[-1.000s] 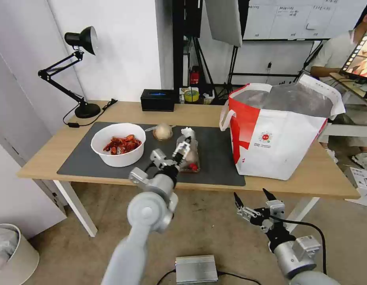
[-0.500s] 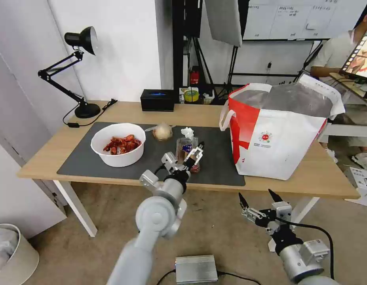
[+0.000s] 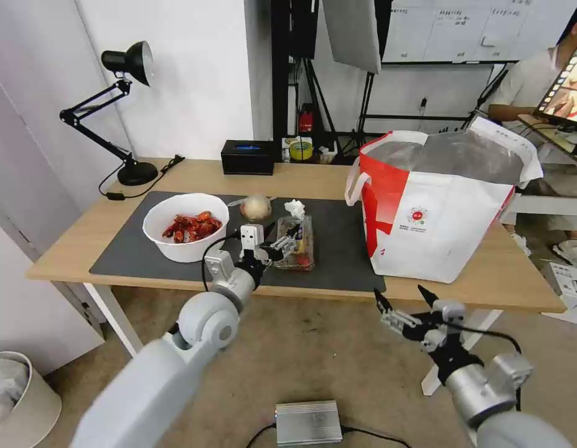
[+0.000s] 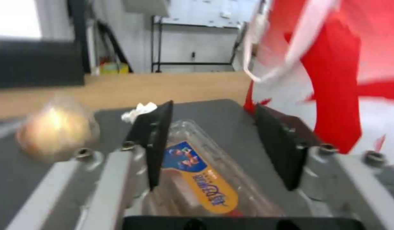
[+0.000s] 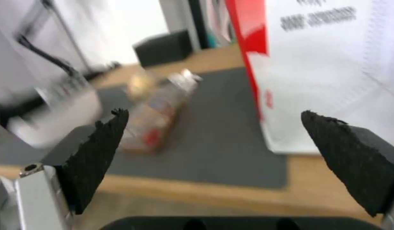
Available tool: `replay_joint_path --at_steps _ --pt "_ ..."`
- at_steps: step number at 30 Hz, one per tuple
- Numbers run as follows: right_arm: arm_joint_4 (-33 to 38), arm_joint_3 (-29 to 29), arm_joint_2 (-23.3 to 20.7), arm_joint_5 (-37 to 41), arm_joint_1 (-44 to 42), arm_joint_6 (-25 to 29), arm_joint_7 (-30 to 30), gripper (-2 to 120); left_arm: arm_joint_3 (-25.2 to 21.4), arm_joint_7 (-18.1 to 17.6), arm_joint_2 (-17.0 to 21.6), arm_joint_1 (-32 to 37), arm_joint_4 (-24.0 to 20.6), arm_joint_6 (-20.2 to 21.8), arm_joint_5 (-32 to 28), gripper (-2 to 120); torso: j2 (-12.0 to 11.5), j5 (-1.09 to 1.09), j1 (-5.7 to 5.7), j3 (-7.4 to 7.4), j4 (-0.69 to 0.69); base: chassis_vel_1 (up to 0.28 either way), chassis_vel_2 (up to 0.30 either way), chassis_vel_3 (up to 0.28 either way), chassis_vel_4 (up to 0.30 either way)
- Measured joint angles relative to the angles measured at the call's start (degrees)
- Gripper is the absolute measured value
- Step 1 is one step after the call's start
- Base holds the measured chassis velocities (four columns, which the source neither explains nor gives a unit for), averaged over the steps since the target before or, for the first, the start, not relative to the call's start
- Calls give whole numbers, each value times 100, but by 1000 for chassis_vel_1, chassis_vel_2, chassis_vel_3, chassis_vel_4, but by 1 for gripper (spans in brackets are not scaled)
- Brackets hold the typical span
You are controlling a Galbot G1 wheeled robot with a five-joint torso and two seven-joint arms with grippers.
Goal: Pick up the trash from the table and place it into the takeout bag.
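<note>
While the left gripper [image 3: 288,239] hovered at the clear plastic clamshell tray with red scraps [image 3: 296,244] on the dark grey mat, fingers apart, probably not touching, nothing looked bagged. White-and-red foil-lined takeout bag [image 3: 437,211] waited nearby; right gripper [image 3: 403,303] moving, fingers apart.

My table [image 3: 313,177]: mat [image 3: 344,249] with bowl [image 3: 185,227], lump [image 3: 256,206], tissue [image 3: 294,208], tray [image 3: 297,246]; lamp [image 3: 129,112] far left, box [image 3: 248,157] far, bag [image 3: 437,205] right.

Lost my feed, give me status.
Left claw open over clamshell tray, not gripping. Right claw open, in front of table edge. Bag open, path clear.
</note>
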Motion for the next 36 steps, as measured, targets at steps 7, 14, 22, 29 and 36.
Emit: replay_joint_path --at_steps 7,14,22,29,36 --pt "-83 61 -633 1432 671 -136 123 100 373 501 204 -223 368 -62 524 22 0 1 0 1 3 0 0 0 0" --pt "-153 73 -873 1581 683 -150 98 100 810 501 94 -605 839 -61 547 0 0 1 0 0 1 0 0 0 0" --pt "-113 64 -903 1575 683 -156 78 100 938 454 22 -737 1133 -54 555 0 0 1 0 0 0 0 0 0 0" --pt "-221 19 -967 1975 1001 -213 152 100 975 358 -75 -722 1261 -46 600 0 0 1 0 0 1 0 0 0 0" --pt "-354 -181 -1020 3030 1633 -584 510 100 926 272 -60 -704 1264 -66 566 0 1 1 0 0 1 0 0 0 0"
